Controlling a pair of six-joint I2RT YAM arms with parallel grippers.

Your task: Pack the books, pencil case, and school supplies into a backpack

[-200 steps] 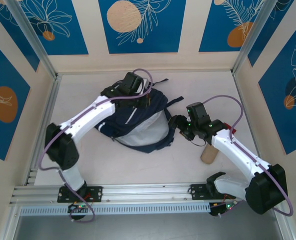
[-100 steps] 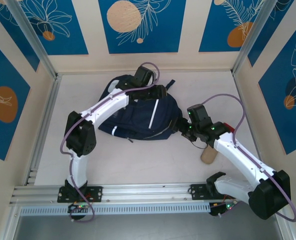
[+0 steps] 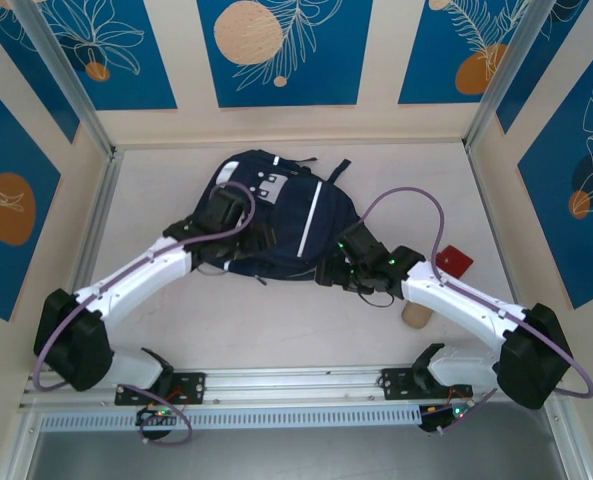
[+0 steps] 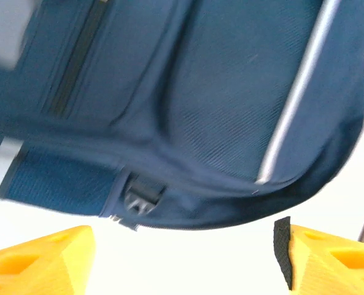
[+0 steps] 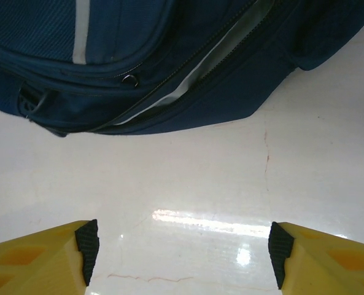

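White tabletop [image 3: 276,320], blue-panelled walls [image 3: 276,60] | backpack [image 3: 276,225] lies just ahead of 2 grippers | left gripper [image 4: 185,246] spread, empty | right gripper [image 5: 180,246] spread, empty | step: likely opening backpack | next: widen zipper gap [image 5: 194,80] directly ahead of right gripper

The backpack [image 3: 281,225] is dark navy with thin white stripes, a grey patch, black straps.

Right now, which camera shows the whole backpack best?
The top camera: the backpack lies whole there, its grey patch facing up. The left wrist camera gives a blurry close-up of its blue fabric and a white stripe. The right wrist camera gives its edge with a partly open zipper.
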